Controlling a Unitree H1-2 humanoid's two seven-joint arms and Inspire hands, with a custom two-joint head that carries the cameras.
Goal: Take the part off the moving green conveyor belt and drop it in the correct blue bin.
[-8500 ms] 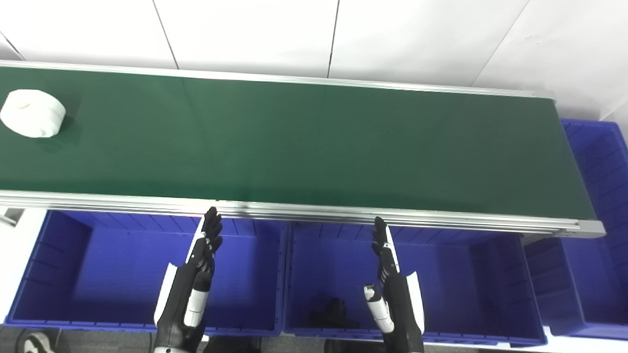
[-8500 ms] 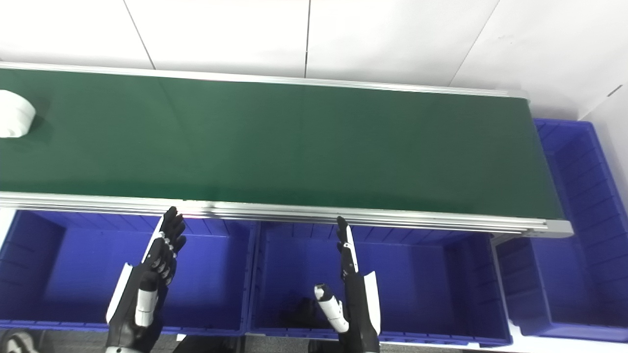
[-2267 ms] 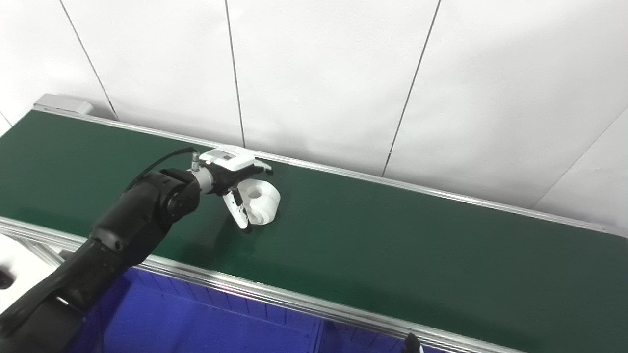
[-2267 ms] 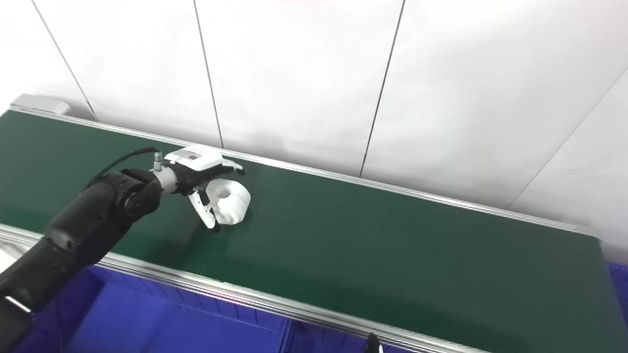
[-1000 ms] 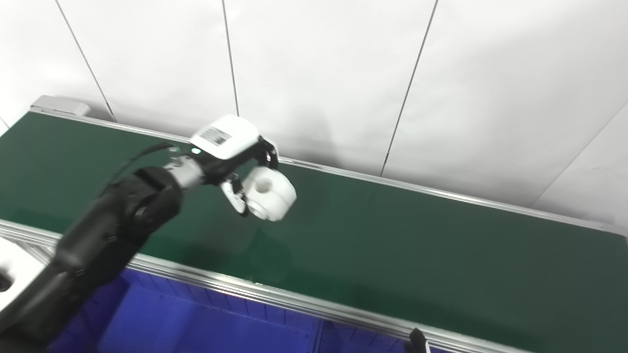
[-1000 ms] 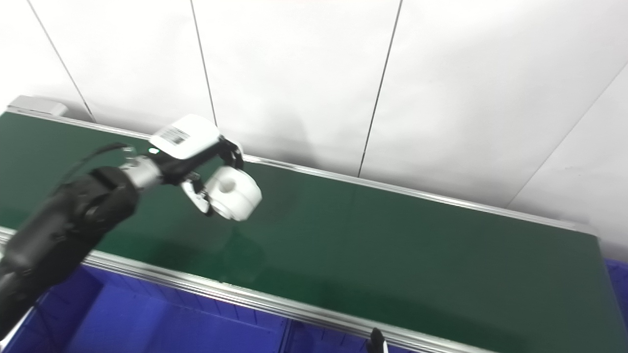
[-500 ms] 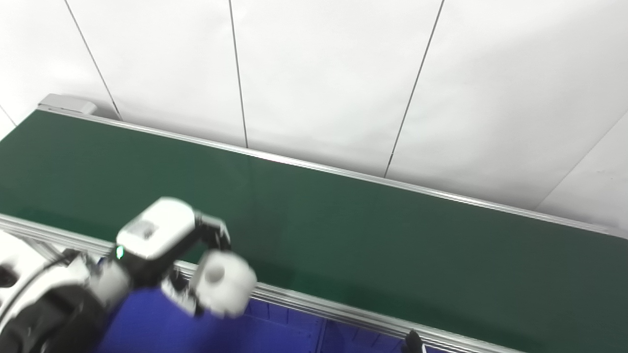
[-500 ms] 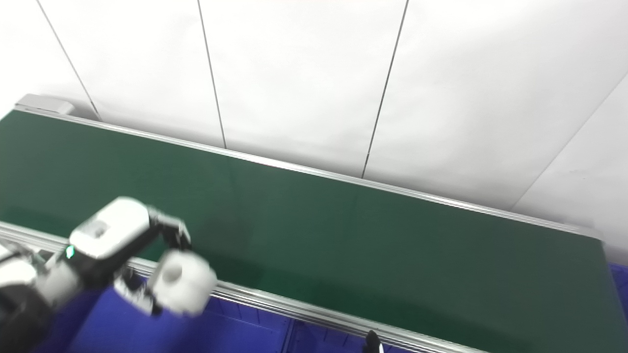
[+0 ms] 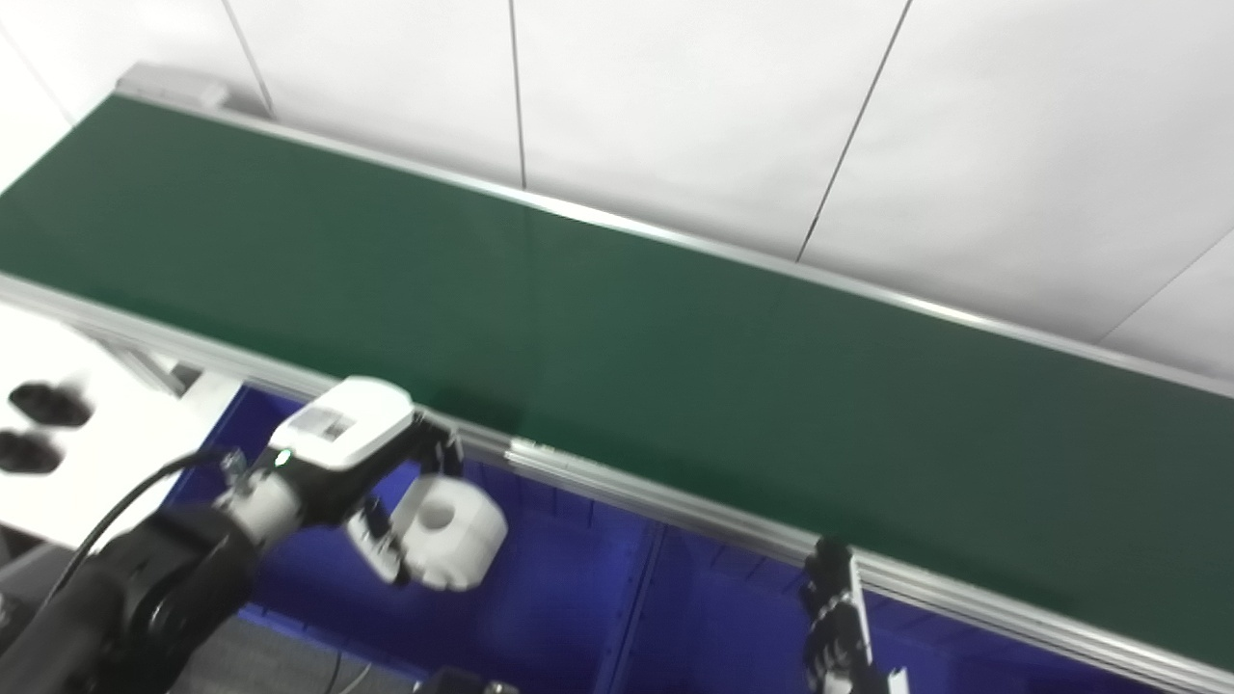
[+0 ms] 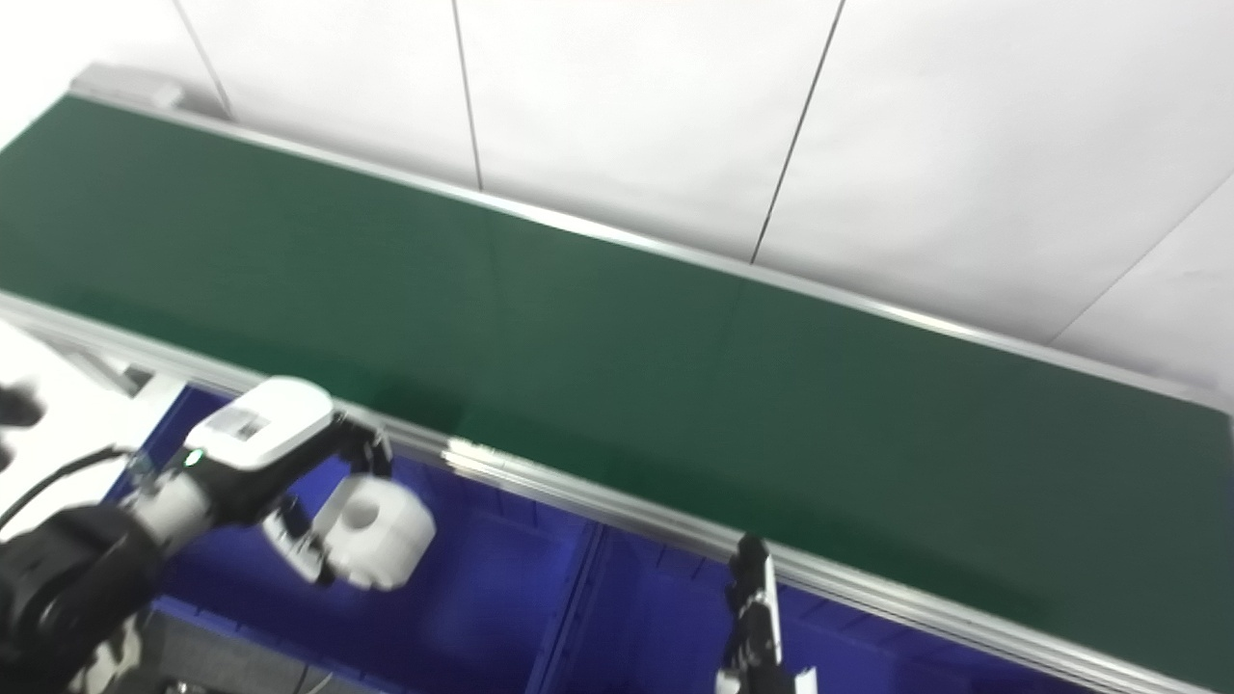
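Part: we hold the white part [image 9: 446, 530], a chunky round piece with a hole through it, in our left hand [image 9: 386, 501]. It no longer sits on the green conveyor belt [image 9: 617, 328]; a second ago it hung above the green surface, and now it hangs on the near side of the rail, over the blue bin [image 9: 540, 607] at the left.

Left hand: clamped on the part, fingers [image 9: 439, 453] over the top and thumb along the near side. The arm has swung back toward us and down since half a second ago.

Right hand: its fingers and part of the hand show at the bottom edge, near the belt rail. We cannot tell how its fingers stand.

Belt: bare in both views now, with nothing left on it to chase.

View: the whole picture has tilted down and shifted since the earlier frames, so our head moved; the belt itself did not.

Meaning for the task: we judge the pick done and the carry nearly done. What remains is the release over this bin, if it is the correct one for this part, which we cannot confirm here.

Risk: the frames are blurred with motion, so we would settle the arm before letting go.
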